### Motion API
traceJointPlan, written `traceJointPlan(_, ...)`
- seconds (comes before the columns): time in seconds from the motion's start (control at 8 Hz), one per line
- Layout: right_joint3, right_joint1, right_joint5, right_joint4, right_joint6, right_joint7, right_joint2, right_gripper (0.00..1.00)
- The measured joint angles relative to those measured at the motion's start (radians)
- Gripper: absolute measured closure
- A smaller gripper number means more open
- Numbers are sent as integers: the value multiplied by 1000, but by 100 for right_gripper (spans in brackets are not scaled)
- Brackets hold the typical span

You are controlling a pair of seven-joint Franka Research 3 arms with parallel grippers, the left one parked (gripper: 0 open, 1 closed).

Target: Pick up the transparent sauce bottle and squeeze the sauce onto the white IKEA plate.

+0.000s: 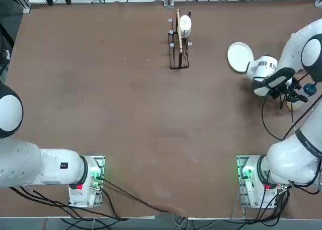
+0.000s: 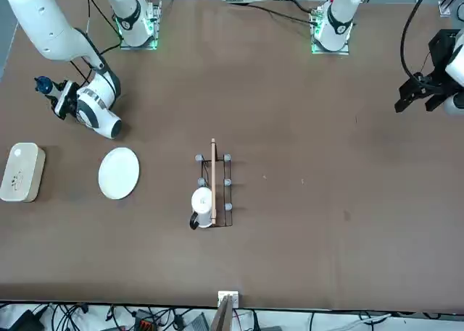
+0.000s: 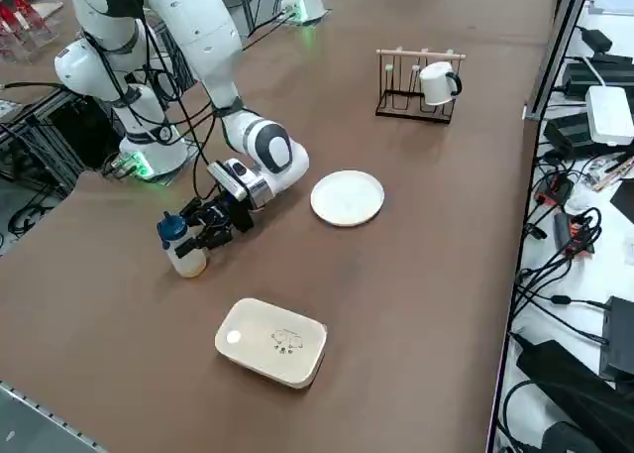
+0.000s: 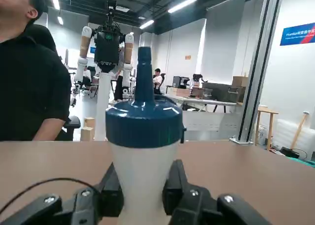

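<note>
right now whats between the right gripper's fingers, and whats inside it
The sauce bottle stands between the fingers of the right gripper, pale contents visible toward its base. The blue cap covers its mouth, so inside the cap can't be seen.

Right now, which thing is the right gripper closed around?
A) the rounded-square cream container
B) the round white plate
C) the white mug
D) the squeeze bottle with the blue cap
D: the right gripper has one finger against each side of the blue-capped squeeze bottle.
</note>
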Motion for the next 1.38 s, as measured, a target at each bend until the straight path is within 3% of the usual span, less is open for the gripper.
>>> traceJointPlan(0.38, 0, 0, 0, -2, -3, 1, 6, 48)
traceJointPlan(0.62, 0, 0, 0, -3, -3, 1, 9, 12)
traceJointPlan(0.75, 0, 0, 0, -3, -3, 1, 12, 4)
traceJointPlan(1.38, 4, 0, 0, -3, -3, 2, 12, 1)
